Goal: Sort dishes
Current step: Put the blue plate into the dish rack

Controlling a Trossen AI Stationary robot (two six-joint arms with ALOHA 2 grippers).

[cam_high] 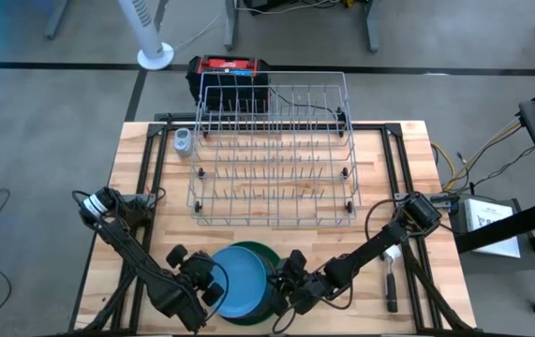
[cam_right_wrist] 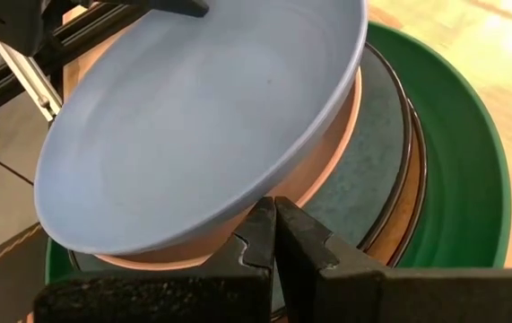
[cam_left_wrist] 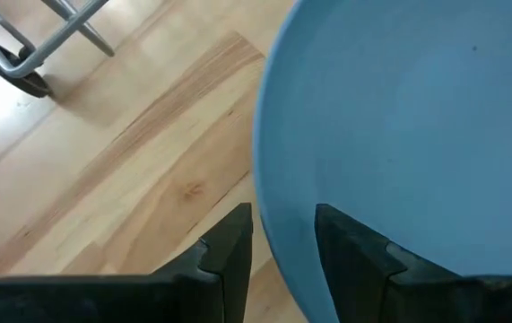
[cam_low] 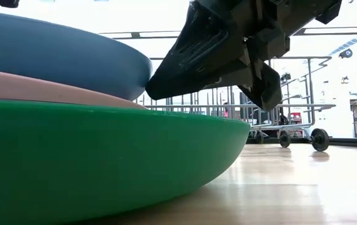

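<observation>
Light blue plate straddled at its rim.
Your left gripper [cam_left_wrist: 282, 256] straddled the round, flat light blue plate's [cam_high: 236, 282] rim above the green plate [cam_high: 267, 255]; right gripper [cam_right_wrist: 273, 235] closed, empty.

Left gripper [cam_high: 213, 285]: lower centre-left of high view, fingers parted.
Right gripper [cam_high: 281, 284]: lower centre, fingers closed together.

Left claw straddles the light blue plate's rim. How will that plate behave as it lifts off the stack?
The light blue plate is probably rigid: it sits tilted above the pink plate without sagging. Its smooth rim looks slippery, and the left claw straddles only one edge, so it may pivot or slide. The right claw, shut at the stack's edge, isn't supporting it.
</observation>
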